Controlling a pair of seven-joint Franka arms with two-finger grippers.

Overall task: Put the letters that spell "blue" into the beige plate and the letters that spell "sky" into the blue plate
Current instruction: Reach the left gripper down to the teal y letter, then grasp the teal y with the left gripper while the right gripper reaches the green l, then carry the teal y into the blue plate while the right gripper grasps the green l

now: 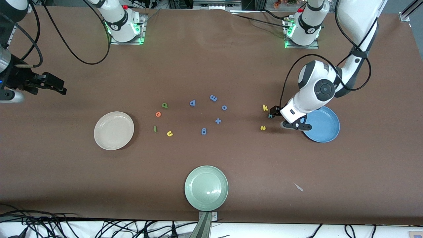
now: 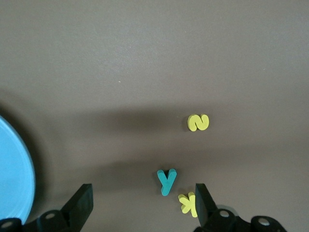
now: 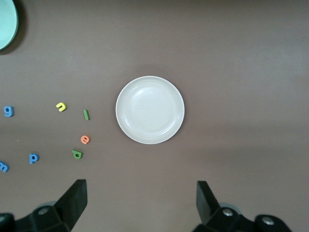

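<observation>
pale green plate (image 1: 206,188) glossy, round | left gripper (image 2: 142,205) open astride foam y (image 2: 166,181) | right gripper (image 3: 140,203) open

Even overhead light, soft shadows, glare on pale green plate (image 1: 206,188)

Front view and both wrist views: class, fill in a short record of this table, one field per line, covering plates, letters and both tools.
beige plate: holds nothing, toward the right arm's end
blue plate: no letters seen in it, toward the left arm's end
green plate: holds nothing, nearest the front camera
teal y: on the table, between the left tool's fingers
yellow k: on the table
yellow z: on the table
left tool: open, low over the teal y
right tool: open, waiting above the beige plate
</observation>
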